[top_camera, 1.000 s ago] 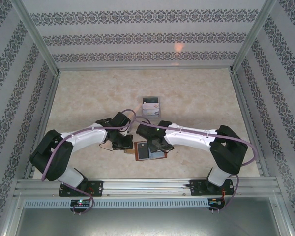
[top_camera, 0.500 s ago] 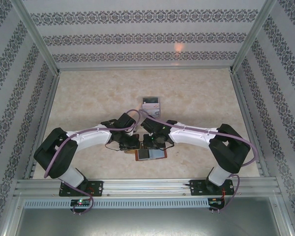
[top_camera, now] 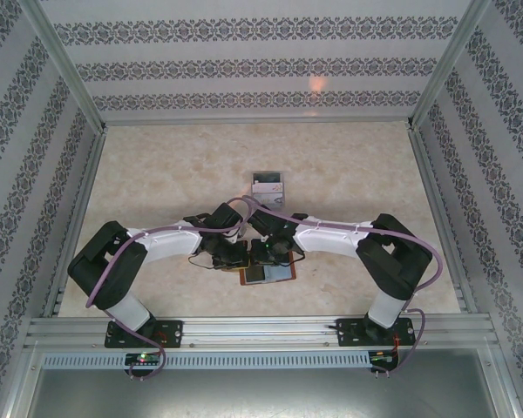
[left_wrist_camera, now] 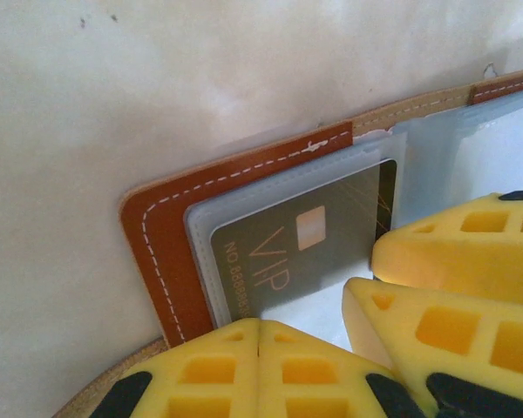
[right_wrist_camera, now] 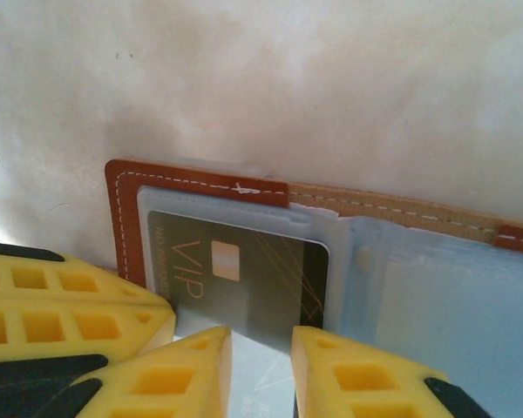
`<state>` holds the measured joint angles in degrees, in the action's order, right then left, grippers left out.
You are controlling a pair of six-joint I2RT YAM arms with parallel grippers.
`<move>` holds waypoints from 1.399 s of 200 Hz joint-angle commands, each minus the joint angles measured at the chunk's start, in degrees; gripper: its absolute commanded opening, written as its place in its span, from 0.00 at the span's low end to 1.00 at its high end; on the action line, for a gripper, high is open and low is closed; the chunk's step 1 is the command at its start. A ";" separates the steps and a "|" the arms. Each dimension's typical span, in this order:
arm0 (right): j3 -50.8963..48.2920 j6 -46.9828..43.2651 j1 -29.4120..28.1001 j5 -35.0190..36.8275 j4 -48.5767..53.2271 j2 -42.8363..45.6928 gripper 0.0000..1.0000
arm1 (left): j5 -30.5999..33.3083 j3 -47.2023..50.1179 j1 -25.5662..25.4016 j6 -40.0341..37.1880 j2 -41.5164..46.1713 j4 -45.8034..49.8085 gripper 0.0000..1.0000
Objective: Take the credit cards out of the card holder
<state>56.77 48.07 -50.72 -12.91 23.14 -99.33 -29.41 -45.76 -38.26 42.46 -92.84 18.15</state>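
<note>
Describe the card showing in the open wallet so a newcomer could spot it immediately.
On the pale table, near its front edge, a reddish-brown leather card holder lies open. In its end pocket, behind a cloudy clear window, sits the card. Unlike the pale blue-grey pockets beside it, it is dark olive-grey with gold "VIP" lettering and a small pale chip patch.

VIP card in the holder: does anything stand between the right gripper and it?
Nothing loose. The right gripper, jaws apart, sits at the VIP card's near edge. The card is tucked in a pale pocket of the card holder; the shut left gripper sits beside it, not between.
</note>
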 commanded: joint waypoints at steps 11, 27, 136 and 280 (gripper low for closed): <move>-0.48 -0.54 0.45 3.15 3.15 -0.67 0.33 | 3.72 0.95 -0.50 -1.81 0.46 4.71 0.05; -0.33 -0.85 0.45 4.49 4.47 -0.18 0.36 | 4.31 0.45 -0.50 -2.17 0.70 5.72 0.05; -0.33 -1.24 0.70 2.55 3.69 3.52 0.37 | 4.02 -3.28 -0.83 -2.19 2.18 7.69 0.06; -6.84 0.91 2.80 -5.02 -7.91 2.90 0.28 | 5.19 -6.13 -1.99 -6.07 -6.62 11.85 0.06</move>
<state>52.77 47.86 -48.45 -13.93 20.32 -97.49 -27.00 -51.96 -39.44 38.92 -96.90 24.95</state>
